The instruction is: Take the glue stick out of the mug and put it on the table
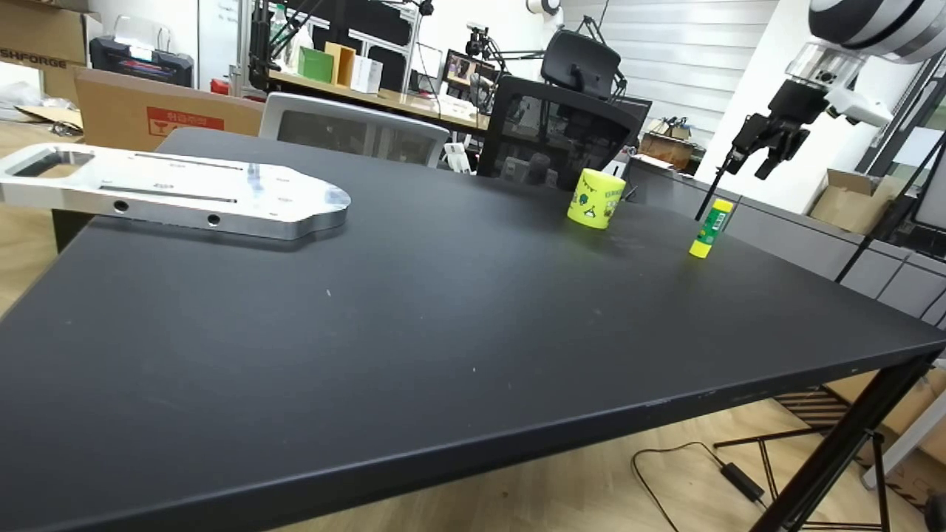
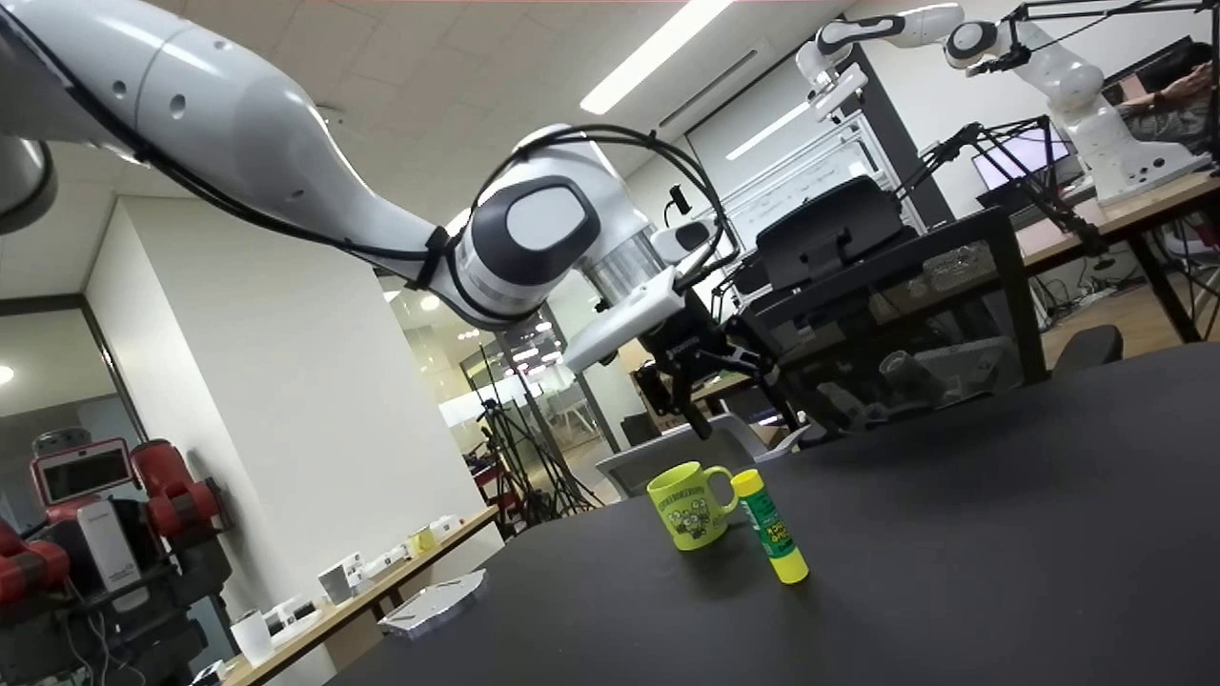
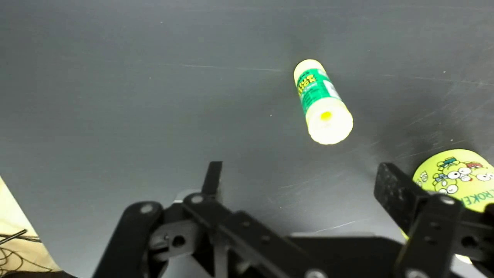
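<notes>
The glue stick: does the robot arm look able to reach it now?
Probably yes: the glue stick stands on the table, apart from the mug; the jaws are open, and nothing seems to block the way.

A ceiling light [image 2: 658, 55] glares white in an exterior view. The metal plate [image 1: 214, 179] gleams, with a soft shadow beneath it on the surface [image 1: 443, 332]. In the wrist view the glue stick [image 3: 321, 101] is overexposed at its near end, the end effector [image 3: 301, 175] slightly blurred.
</notes>
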You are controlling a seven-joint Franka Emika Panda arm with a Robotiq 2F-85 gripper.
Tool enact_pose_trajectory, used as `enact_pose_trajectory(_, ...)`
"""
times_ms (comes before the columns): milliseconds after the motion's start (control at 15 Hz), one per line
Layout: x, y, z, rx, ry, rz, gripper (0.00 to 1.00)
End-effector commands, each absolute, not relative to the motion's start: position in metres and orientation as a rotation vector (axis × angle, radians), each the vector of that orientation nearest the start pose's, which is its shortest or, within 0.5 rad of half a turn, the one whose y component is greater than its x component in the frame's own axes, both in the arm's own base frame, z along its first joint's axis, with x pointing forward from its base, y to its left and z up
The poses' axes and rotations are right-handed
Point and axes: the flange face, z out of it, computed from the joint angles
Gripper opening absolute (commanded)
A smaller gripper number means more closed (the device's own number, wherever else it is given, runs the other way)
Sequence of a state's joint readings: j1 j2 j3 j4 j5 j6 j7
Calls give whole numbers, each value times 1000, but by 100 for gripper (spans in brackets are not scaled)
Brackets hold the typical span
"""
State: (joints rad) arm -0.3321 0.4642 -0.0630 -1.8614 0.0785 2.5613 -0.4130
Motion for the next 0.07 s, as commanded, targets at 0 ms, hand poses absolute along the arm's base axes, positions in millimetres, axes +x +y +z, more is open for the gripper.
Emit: enact_pose_trajectory(0,609,-255,298,-3193,59,-366,100)
